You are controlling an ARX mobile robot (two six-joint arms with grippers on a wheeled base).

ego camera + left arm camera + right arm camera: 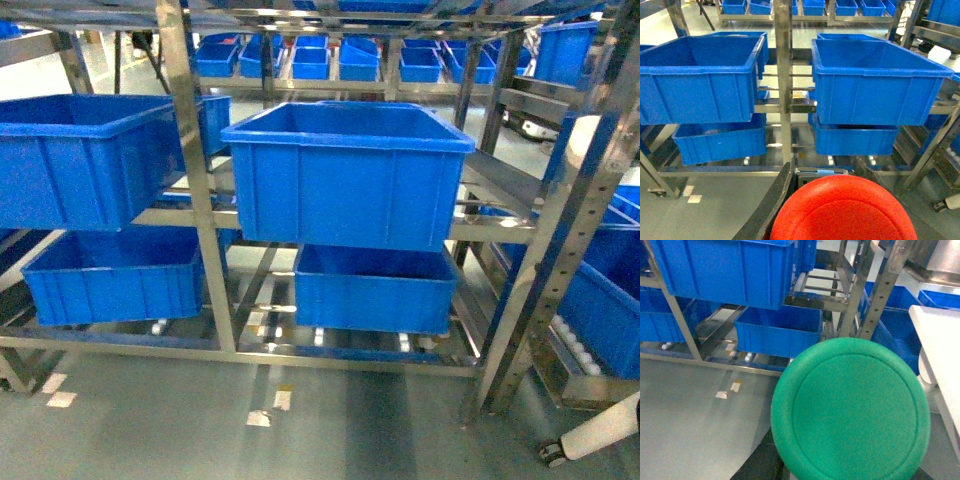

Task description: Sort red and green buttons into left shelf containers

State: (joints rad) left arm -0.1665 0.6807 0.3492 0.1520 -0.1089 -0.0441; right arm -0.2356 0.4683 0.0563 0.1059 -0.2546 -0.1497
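A large red button fills the bottom of the left wrist view. My left gripper is shut on it, a dark finger showing along its left edge. In the right wrist view a round green button covers my right gripper, which is shut on it; only part of one dark finger shows below it. Neither gripper appears in the head view. The left shelf holds an upper blue container and a lower blue container; the upper one is ahead and to the left of the left gripper.
A steel rack upright separates the left containers from a middle upper bin and the bin below it. More blue bins stand at the right and far back. A white table edge lies to the right. The floor is grey.
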